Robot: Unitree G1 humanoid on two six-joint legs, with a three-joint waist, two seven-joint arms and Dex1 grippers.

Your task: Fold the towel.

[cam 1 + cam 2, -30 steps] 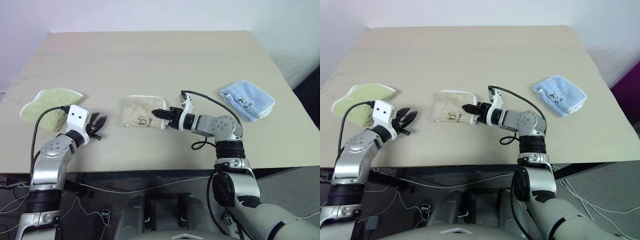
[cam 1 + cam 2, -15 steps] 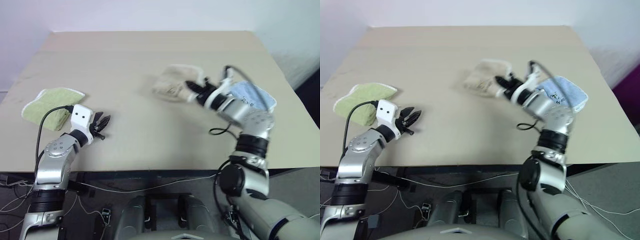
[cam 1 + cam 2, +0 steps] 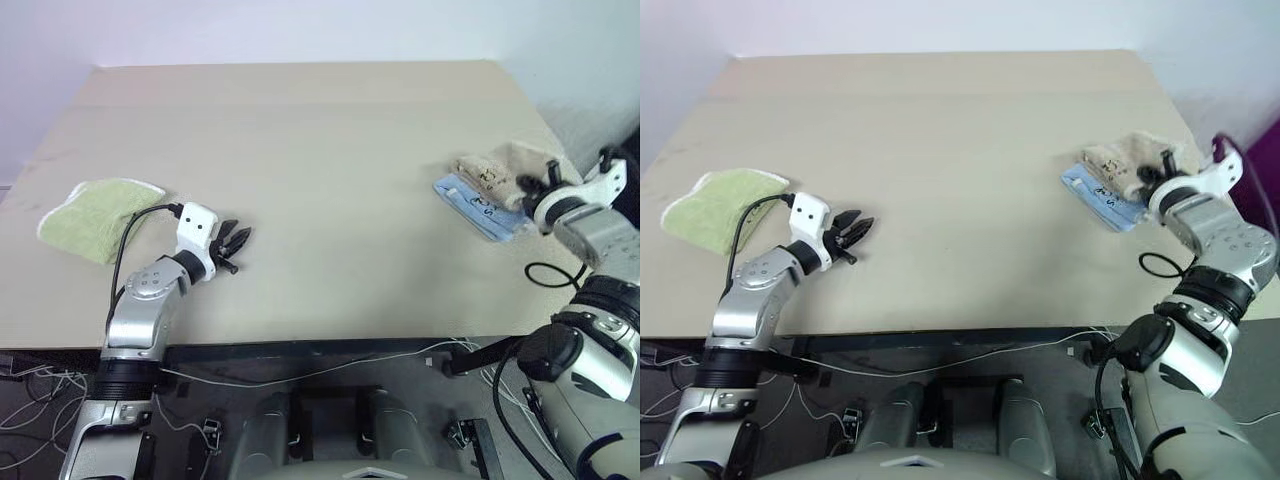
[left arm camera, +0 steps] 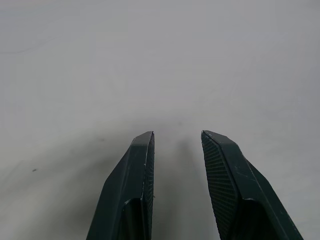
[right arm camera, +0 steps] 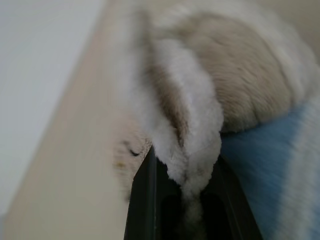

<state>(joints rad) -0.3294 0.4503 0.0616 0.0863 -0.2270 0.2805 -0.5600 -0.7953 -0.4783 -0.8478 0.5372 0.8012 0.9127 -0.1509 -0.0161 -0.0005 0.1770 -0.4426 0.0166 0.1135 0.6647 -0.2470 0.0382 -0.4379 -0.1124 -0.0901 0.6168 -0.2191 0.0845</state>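
A wide beige tabletop (image 3: 300, 160) carries three towels. The bunched tan terry towel (image 3: 500, 165) lies atop the light blue towel (image 3: 478, 208) near the right edge, pinched in the right gripper (image 3: 528, 184); its long axis is unclear. One light green towel (image 3: 95, 205) lies far left. The left gripper (image 3: 238, 242) hovers parted, empty.

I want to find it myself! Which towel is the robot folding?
Look at the right edge of the big beige table. There the right gripper pinches a fluffy tan terry towel, bunched atop a flat light blue towel. The light green towel lies far left.
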